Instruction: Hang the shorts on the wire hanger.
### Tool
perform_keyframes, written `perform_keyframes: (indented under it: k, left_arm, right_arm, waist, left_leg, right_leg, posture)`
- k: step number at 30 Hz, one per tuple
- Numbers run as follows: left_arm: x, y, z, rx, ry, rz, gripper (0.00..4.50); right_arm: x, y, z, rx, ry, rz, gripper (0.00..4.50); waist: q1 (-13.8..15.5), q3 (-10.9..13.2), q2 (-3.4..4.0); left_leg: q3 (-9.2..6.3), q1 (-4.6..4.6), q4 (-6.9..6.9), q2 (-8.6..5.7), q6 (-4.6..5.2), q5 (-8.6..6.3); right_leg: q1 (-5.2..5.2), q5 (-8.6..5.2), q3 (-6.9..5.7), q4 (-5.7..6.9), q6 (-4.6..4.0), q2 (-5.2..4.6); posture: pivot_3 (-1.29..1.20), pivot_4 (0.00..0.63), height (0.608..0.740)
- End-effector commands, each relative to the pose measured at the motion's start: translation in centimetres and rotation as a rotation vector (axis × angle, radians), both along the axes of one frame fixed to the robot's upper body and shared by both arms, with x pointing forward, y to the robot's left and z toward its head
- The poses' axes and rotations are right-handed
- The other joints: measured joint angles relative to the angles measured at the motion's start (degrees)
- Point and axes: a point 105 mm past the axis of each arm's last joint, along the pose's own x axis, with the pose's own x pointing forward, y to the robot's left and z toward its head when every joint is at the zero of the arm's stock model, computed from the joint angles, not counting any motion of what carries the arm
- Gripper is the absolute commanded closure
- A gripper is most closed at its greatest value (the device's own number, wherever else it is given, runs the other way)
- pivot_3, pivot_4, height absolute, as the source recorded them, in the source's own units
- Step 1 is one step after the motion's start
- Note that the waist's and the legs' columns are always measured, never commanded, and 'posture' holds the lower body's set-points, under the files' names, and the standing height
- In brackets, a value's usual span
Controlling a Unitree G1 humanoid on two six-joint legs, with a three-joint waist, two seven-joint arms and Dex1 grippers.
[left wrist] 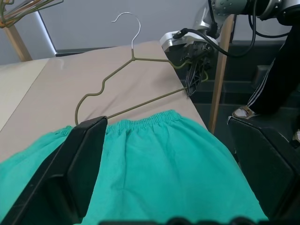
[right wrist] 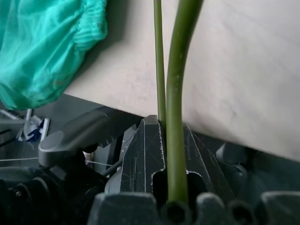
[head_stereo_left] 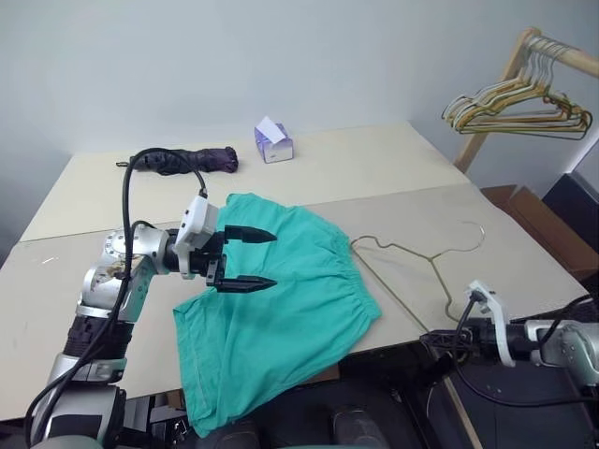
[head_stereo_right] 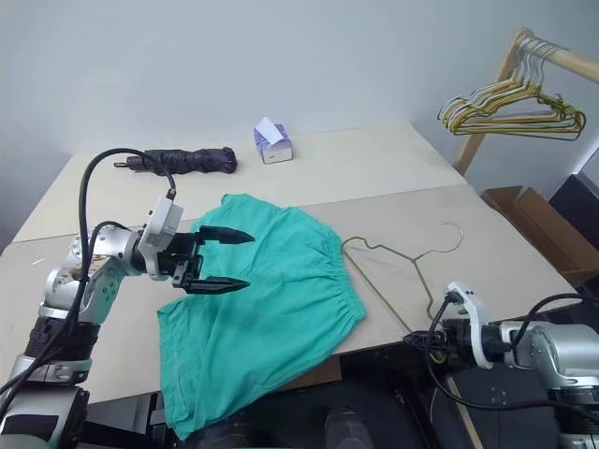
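Working from left to right, start with your left gripper (head_stereo_left: 245, 258): its fingers are spread wide and hold nothing, hovering well above the shorts (head_stereo_left: 276, 309) near their left side. The shorts lie flat on the tabletop (head_stereo_left: 393, 168), waistband toward the wire hanger (head_stereo_left: 412, 267), lower hem drooping over the near edge. The wire hanger lies flat just beside the waistband, hook pointing away from you. Your right gripper (right wrist: 166, 154) is pressed together on the hanger's near corner at the tabletop edge, pinching the wire where two runs of it meet.

Recommended procedure for the step in hand, judged from this layout:
1. Keep the right grip firm; thin wire is likely to twist or slip between the pads.
2. Lower the left gripper onto the cloth at the waistband and take a full pinch of both layers if you can.
3. Bring the cloth over the hanger's bottom bar, or slide the bar under it. The shorts look wider than the hanger, so centre them or they may slide off one side.
4. Watch the overhanging hem; its weight may drag the shorts off the tabletop.

Inventory:
- Shorts: one.
- Wire hanger on the tabletop: one.
- Folded umbrella (head_stereo_left: 187, 160): one.
- Tissue box (head_stereo_left: 273, 142): one.
- Hangers on the rail (head_stereo_left: 519, 105): a bunch, too overlapped to count.
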Motion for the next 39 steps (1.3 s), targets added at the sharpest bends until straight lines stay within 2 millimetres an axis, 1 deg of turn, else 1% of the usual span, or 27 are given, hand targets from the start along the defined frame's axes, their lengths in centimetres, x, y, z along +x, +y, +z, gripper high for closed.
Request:
perform_keyframes:
  k: [1, 6, 12, 14, 15, 19, 21, 23, 26, 29, 31, 33, 35, 39]
  left_arm:
    - [0.1, 0.0, 0.9, 0.007, -0.046, 0.003, 0.05]
    - [0.1, 0.2, 0.7, 0.012, -0.05, 0.034, 0.05]
    - [0.1, 0.5, 0.6, 0.019, -0.053, 0.06, 0.05]
    - [0.0, 0.6, 0.6, 0.023, -0.055, 0.065, 0.05]
    - [0.0, 0.6, 0.7, 0.025, -0.055, 0.069, 0.05]
    - [0.0, 0.9, 0.7, 0.031, -0.062, 0.089, 0.05]
    - [0.0, 1.0, 0.8, 0.036, -0.068, 0.102, 0.05]
    - [-0.1, 1.3, 0.8, 0.044, -0.073, 0.113, 0.05]
    - [-0.2, 1.7, 0.8, 0.051, -0.077, 0.126, 0.05]
    - [-0.4, 2.0, 0.8, 0.056, -0.08, 0.137, 0.05]
    - [-0.3, 2.1, 0.8, 0.057, -0.082, 0.144, 0.05]
    - [-0.3, 2.1, 0.8, 0.059, -0.089, 0.155, 0.05]
    - [-0.4, 2.1, 0.9, 0.053, -0.094, 0.166, 0.05]
    - [-0.3, 2.4, 1.1, 0.058, -0.107, 0.185, 0.05]
  right_arm:
    - [0.6, 0.3, 1.4, 0.028, -0.029, 0.044, 4.5]
    - [0.6, 0.7, 1.8, 0.048, -0.017, 0.09, 4.5]
    - [0.3, 0.6, 1.9, 0.027, 0.034, 0.153, 4.5]
    - [1.0, 0.5, 2.0, 0.011, 0.036, 0.169, 4.5]
    - [1.7, 0.4, 2.0, 0.005, 0.029, 0.163, 4.5]
    - [3.7, 0.6, 1.8, -0.015, 0.035, 0.176, 4.5]
    - [4.0, 0.7, 1.8, -0.027, 0.046, 0.222, 4.5]
    - [3.7, 0.7, 2.1, -0.011, 0.063, 0.282, 4.5]
    - [3.4, 0.3, 2.5, -0.015, 0.1, 0.354, 4.5]
    - [3.6, -0.1, 2.9, -0.02, 0.105, 0.4, 4.5]
    - [4.0, -0.2, 3.0, -0.033, 0.1, 0.408, 4.5]
    - [5.5, -0.3, 2.2, -0.081, 0.106, 0.36, 4.5]
    - [6.7, -0.1, 1.8, -0.089, 0.117, 0.319, 4.5]
    - [6.6, 0.5, 1.5, -0.078, 0.138, 0.367, 4.5]
  waist:
    - [0.25, 0.0, 0.0]
    - [0.85, 0.01, -0.01]
    - [1.34, 0.03, -0.02]
    - [1.4, 0.04, -0.03]
    - [1.41, 0.04, -0.03]
    - [1.51, 0.05, -0.03]
    - [1.76, 0.06, -0.01]
    - [2.45, 0.06, -0.01]
    - [3.49, 0.07, 0.0]
    - [4.48, 0.07, 0.0]
    - [5.09, 0.07, 0.0]
    - [5.44, 0.07, -0.01]
    - [5.64, 0.06, -0.01]
    - [7.07, 0.07, -0.01]
  left_leg:
    - [0.0, -0.01, 0.0, 0.0, 0.0, 0.0]
    - [0.02, -0.01, 0.0, 0.01, 0.0, -0.01]
    - [0.04, 0.0, 0.0, 0.01, 0.0, -0.01]
    - [0.05, 0.0, 0.0, 0.01, -0.01, -0.01]
    - [0.07, 0.0, 0.0, 0.02, -0.01, -0.01]
    - [0.08, 0.02, -0.01, 0.04, -0.01, -0.01]
    - [0.1, 0.01, 0.0, 0.05, -0.02, -0.02]
    - [0.08, -0.02, -0.01, 0.04, -0.02, -0.02]
    - [0.09, -0.02, 0.0, 0.03, -0.02, -0.03]
    - [0.12, 0.0, 0.02, 0.0, -0.02, -0.03]
    - [0.13, 0.01, 0.02, 0.0, -0.02, -0.03]
    - [0.14, 0.03, 0.01, 0.02, -0.03, -0.03]
    - [0.18, 0.05, 0.02, 0.02, -0.03, -0.03]
    - [0.14, 0.0, 0.01, -0.06, -0.03, -0.03]
  right_leg:
    - [0.0, 0.0, 0.0, 0.0, 0.0, 0.0]
    - [-0.01, 0.0, 0.0, -0.02, 0.02, 0.01]
    - [-0.01, -0.04, 0.01, -0.04, 0.09, 0.0]
    - [-0.01, -0.05, 0.01, -0.05, 0.11, 0.0]
    - [-0.01, -0.05, 0.01, -0.06, 0.11, 0.01]
    - [-0.01, -0.05, 0.02, -0.06, 0.11, 0.02]
    - [-0.04, 0.01, 0.03, -0.07, 0.02, 0.03]
    - [-0.06, 0.02, 0.03, -0.07, 0.0, 0.03]
    - [-0.07, 0.03, 0.03, -0.06, -0.01, 0.02]
    - [-0.06, 0.04, 0.03, -0.06, 0.02, -0.01]
    - [-0.06, 0.04, 0.03, -0.07, 0.03, -0.01]
    - [-0.07, 0.05, 0.03, -0.07, 0.01, 0.0]
    - [-0.07, 0.08, 0.04, -0.07, -0.03, 0.02]
    - [-0.08, 0.09, 0.04, -0.07, -0.05, -0.03]
  posture:
    - [-0.13, 0.012, 0.74]
    - [-0.12, 0.018, 0.74]
    - [-0.1, 0.032, 0.74]
    - [-0.09, 0.033, 0.74]
    - [-0.08, 0.035, 0.74]
    - [-0.07, 0.033, 0.74]
    - [-0.07, 0.033, 0.74]
    - [-0.02, 0.025, 0.74]
    - [0.0, 0.022, 0.74]
    - [0.02, 0.022, 0.74]
    - [0.03, 0.021, 0.74]
    - [0.04, 0.019, 0.74]
    - [0.06, 0.015, 0.74]
    - [0.07, 0.011, 0.74]
